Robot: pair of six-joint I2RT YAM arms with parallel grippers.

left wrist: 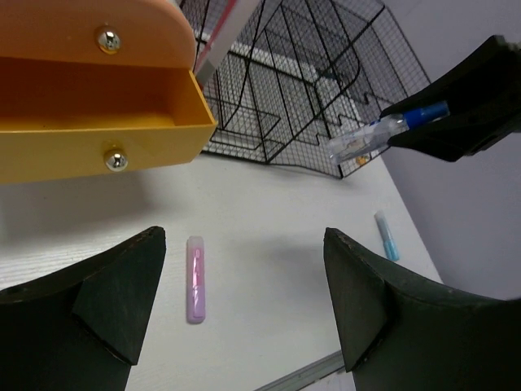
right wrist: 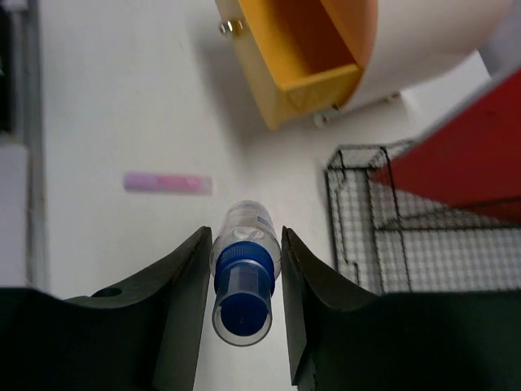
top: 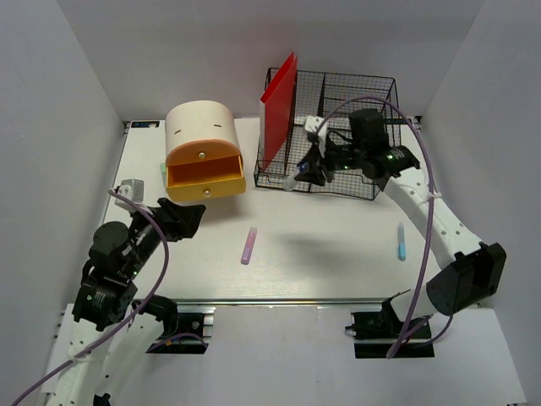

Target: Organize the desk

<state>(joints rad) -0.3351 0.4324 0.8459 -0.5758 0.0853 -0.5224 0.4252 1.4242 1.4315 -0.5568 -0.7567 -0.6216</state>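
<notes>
Desk (top: 338, 254) flat, white; right end effector (right wrist: 244, 244) pinches clear, maybe plastic tube (right wrist: 242, 281); left end effector (left wrist: 242, 240) wide.

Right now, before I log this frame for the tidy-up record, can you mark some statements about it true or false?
1. The right fingers grip a clear plastic tube with a blue cap. True.
2. A red flat board stands in the black wire basket. True.
3. The orange drawer of the cream rounded box stands open. True.
4. The pink capped pen lies inside that drawer. False: it lies on the white desk.
5. The left fingers are shut on the light blue pen. False: they are open and empty; that pen lies on the desk.
</notes>
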